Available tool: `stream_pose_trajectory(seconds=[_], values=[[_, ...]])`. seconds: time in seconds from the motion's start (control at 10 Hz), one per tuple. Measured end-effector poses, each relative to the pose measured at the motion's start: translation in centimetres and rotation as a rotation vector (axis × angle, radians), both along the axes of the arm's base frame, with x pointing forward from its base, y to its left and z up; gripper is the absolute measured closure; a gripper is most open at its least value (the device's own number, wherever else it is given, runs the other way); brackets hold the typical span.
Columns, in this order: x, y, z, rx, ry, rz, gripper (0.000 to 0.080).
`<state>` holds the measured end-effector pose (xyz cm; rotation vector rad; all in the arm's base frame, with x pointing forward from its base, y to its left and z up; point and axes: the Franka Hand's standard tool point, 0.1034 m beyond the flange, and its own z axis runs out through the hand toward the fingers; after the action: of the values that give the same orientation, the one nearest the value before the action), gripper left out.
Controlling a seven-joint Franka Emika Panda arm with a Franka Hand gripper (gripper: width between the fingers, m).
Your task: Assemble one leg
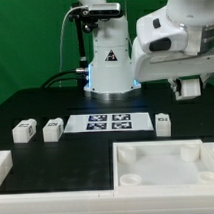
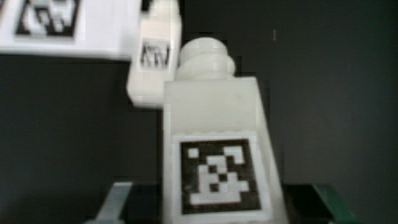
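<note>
Clenched on the leg (image 2: 215,130) with the fingers (image 2: 125,204), one on each flank of the white block, parted only to its width. Held aloft at the exterior view's right, well above the dark tabletop (image 1: 35,107), under the white arm (image 1: 168,38); hard to make out there. In the wrist view, shown with its black-and-white tag facing the camera and its rounded peg pointing away. Below, on the tabletop, a second leg (image 1: 163,121) just beside the right end of the marker board (image 1: 109,122). Off the board's left end, a third leg (image 1: 53,128) and a fourth leg (image 1: 24,131), near each other but apart. Nearest the camera, the large white tray-like part (image 1: 162,165) with corner sockets, and at the near left another white part (image 1: 2,167), cut off by the edge.
</note>
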<state>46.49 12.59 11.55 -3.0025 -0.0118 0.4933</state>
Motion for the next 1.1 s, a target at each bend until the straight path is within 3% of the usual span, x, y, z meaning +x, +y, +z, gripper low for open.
stream_pose_trajectory(seconds=[0.1, 0.3, 0.4, 0.5, 0.9, 1.0, 1.1], values=[[-0.2, -0.6, 0.4, 0.0, -0.073, 0.019, 0.0506], [6.0, -3.4, 3.6, -0.011, -0.253, 0.07, 0.0506], [7.6, -4.1, 5.2, -0.011, -0.361, 0.071, 0.0506], [8.0, -3.8, 6.0, -0.013, -0.432, 0.069, 0.0506], [9.0, -4.3, 6.0, -0.012, -0.859, 0.042, 0.0506], [10.3, -4.8, 5.6, -0.019, -0.998, 0.044, 0.0506], [11.4, -5.1, 4.0, -0.02, -0.983, 0.032, 0.0506]])
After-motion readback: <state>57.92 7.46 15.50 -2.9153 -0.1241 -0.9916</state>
